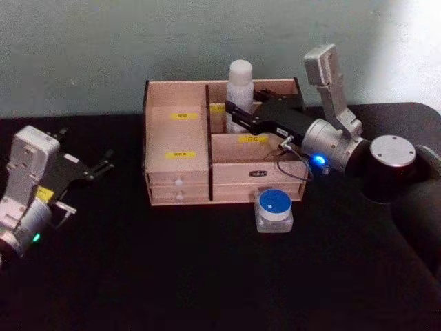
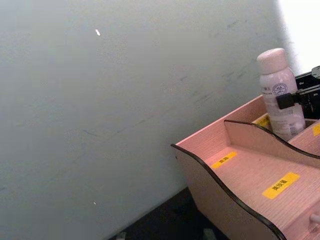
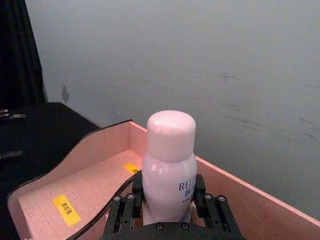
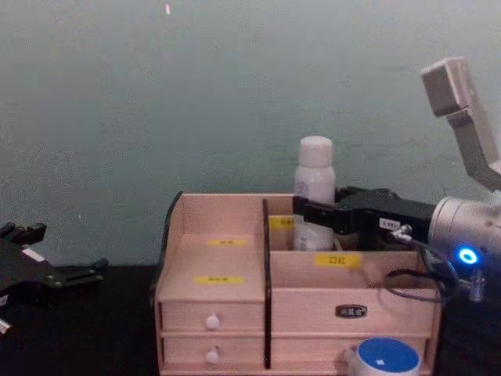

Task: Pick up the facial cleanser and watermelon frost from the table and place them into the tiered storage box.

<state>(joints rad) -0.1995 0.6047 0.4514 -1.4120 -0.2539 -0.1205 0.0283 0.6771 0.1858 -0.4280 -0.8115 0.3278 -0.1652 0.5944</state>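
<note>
Gripping the facial cleanser over the back of the tiered storage box

The right hand reaches in from the robot's right, across the top of the box. It is closed on the lower body of the facial cleanser, a tall white bottle with a rounded cap. In the right wrist view its black fingers press against both sides of the bottle, just below the blue print. The bottle stands upright within the rear upper compartment, right of the centre divider, with its cap well above the wooden walls. Whether its base rests on the compartment floor is hidden by the hand and the box walls.

The watermelon frost, a squat clear jar with a blue lid, sits on the dark worktop just in front of the box's lower right drawer, not yet picked up. The left hand is parked low on the robot's left, well apart from the box, its fingers spread and holding nothing.

The likely risks lie in the release. If the bottle hangs above the floor when the fingers part, it could drop and tip against a wall, being tall and narrow. A finger dragging on the bottle during withdrawal could also topple it. A cable loops below the right wrist, close to the front of the box, and might snag there.
</note>
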